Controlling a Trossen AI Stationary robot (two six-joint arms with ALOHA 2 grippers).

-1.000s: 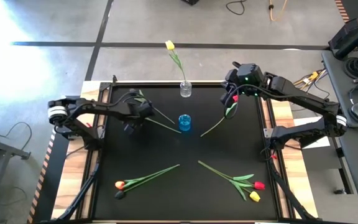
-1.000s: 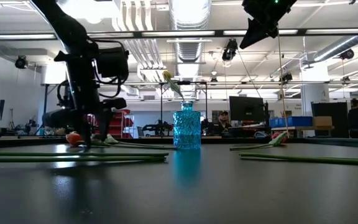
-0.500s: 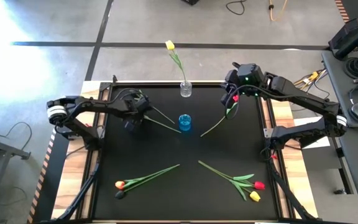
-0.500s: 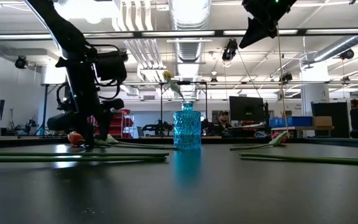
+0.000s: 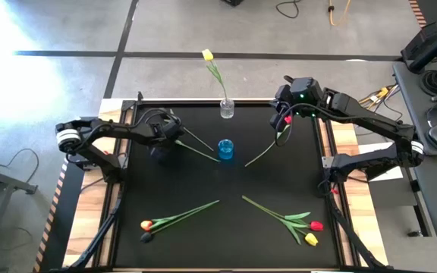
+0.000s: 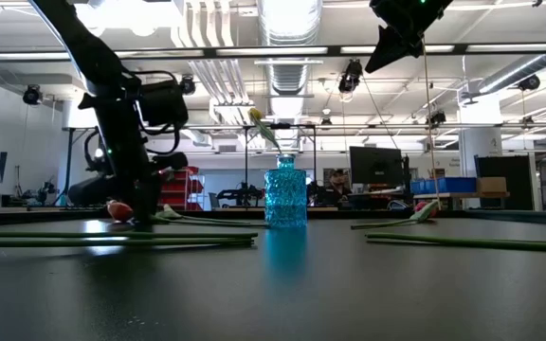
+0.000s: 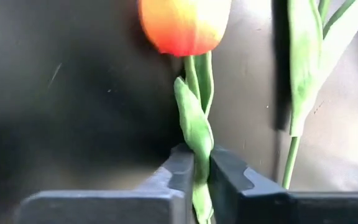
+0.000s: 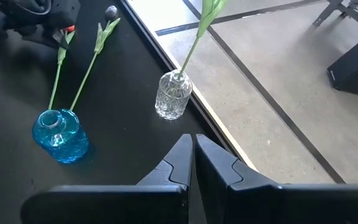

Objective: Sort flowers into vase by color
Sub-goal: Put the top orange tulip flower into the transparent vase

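The orange tulip (image 7: 185, 25) lies at the table's (image 5: 203, 243) back left, its stem pinched between the pressed-together fingers of the left gripper (image 7: 194, 165), which has shifted slightly toward the back and closed on it over the last second. That suggests the grasp is made and a lift toward a vase comes next. The blue vase (image 5: 226, 149) stands empty mid-table; the clear vase (image 5: 226, 108) behind it holds a yellow tulip (image 5: 207, 55). The right gripper (image 8: 193, 152) hangs unmoved, shut and empty above a red tulip (image 5: 286, 120) on the table.
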